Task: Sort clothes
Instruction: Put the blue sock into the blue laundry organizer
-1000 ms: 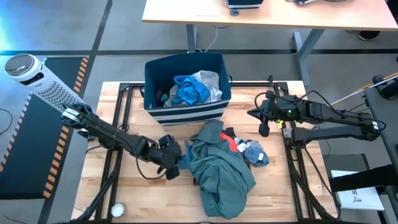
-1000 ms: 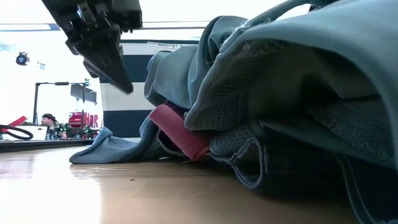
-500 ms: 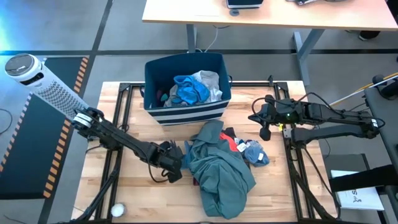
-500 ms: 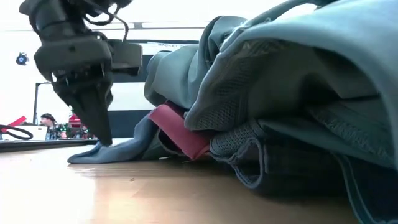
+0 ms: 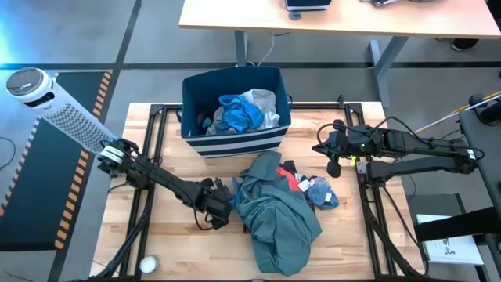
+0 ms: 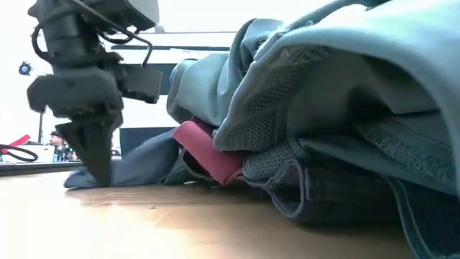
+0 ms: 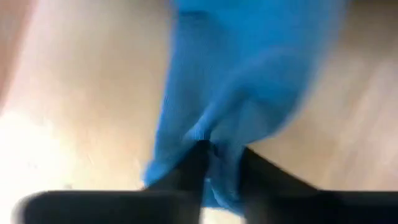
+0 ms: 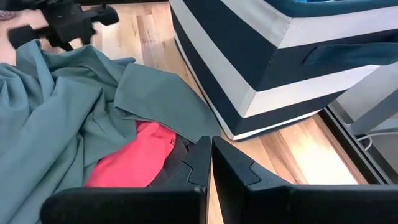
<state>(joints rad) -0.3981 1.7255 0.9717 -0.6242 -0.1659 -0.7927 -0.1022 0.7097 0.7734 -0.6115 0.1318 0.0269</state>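
From above, the left end effector [image 5: 221, 210] sits low on the wooden table [image 5: 164, 251], right at the left edge of the teal-green garment [image 5: 278, 215], which lies heaped in the middle of the table. A red piece [image 5: 300, 182] and a small blue-grey piece [image 5: 321, 192] poke out at the heap's right side. Behind the heap stands the navy striped bin [image 5: 233, 117] with blue and light clothes inside. The right end effector [image 5: 333, 163] hangs above the table right of the bin, its fingers together and holding nothing.

At table height, the left end effector [image 6: 93, 169] points straight down, its tips touching the table on the end of a blue cloth sticking out from under the garment [image 6: 144, 162]; the red piece [image 6: 208, 152] is tucked under teal folds.

The left wrist camera shows its dark fingers [image 7: 193, 171] nearly closed, pinching a fold of blurred fabric.

The right wrist camera shows its fingers [image 8: 199, 165] pressed together above the red piece [image 8: 134, 158], with the bin [image 8: 261, 62] beside.
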